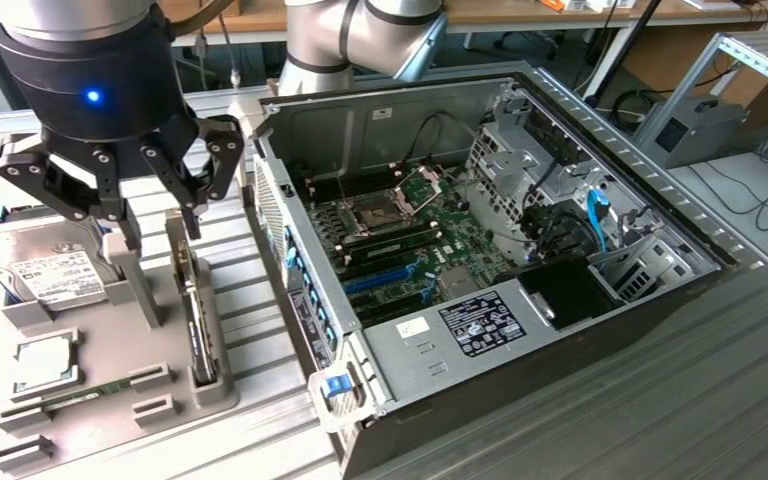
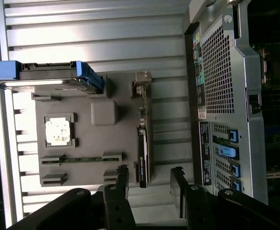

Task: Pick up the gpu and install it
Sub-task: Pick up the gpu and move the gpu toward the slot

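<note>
The gpu [image 1: 200,318] stands on edge in a slot of the grey holder [image 1: 124,330], a thin black card with its silver bracket at the far end. My gripper [image 1: 155,218] hangs open above the holder, over the card's far end and clear of it. In the wrist view the gpu [image 2: 143,143] runs lengthwise toward the gap between my two black fingers [image 2: 122,178], and my gripper [image 2: 150,178] holds nothing. The open computer case [image 1: 491,250] lies to the exterior view's right of the holder, its motherboard [image 1: 398,240] exposed.
On the holder also sit a hard drive [image 1: 53,268] in a blue carrier [image 2: 49,75], a processor chip [image 1: 44,362] and a green memory stick [image 1: 84,392]. The case's perforated rear wall [image 2: 223,72] stands close beside the gpu slot. All of it rests on a ribbed metal table [image 1: 277,420].
</note>
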### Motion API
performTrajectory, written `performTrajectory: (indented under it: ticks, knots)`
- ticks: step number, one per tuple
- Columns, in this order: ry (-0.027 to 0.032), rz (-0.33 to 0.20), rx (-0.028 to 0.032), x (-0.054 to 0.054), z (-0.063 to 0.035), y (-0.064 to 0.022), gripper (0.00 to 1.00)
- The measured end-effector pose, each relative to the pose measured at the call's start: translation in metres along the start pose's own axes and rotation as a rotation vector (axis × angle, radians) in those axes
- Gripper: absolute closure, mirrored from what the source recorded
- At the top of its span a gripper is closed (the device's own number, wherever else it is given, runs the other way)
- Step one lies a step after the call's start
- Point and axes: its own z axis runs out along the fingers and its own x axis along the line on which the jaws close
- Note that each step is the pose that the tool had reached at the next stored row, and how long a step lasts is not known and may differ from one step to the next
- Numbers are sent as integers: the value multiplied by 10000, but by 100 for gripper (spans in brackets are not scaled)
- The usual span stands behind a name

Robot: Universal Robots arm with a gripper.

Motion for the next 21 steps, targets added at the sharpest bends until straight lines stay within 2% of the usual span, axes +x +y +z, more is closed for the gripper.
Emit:
performTrajectory:
  ticks: [12, 21]
  knots:
    - [0, 0, -1, 2, 78, -3, 52]
    - [0, 0, 0, 5, 217, -10, 52]
